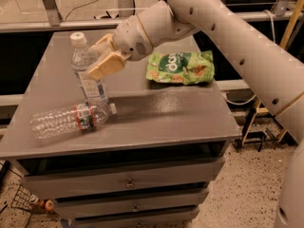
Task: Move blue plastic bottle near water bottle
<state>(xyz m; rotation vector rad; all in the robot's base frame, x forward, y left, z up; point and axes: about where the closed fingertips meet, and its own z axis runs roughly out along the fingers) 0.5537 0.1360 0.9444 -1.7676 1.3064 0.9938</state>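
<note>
Cabinet top (166,113), claw (98,58) seemingly gripping blue bottle (93,88)

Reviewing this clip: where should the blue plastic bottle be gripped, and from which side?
Grip the blue plastic bottle on its smooth upper body, below the cap, coming in level from the green chip bag side. It stands nearly upright, and the water bottle lies at its base, blocking a low grasp. The claw pinches it there.
</note>
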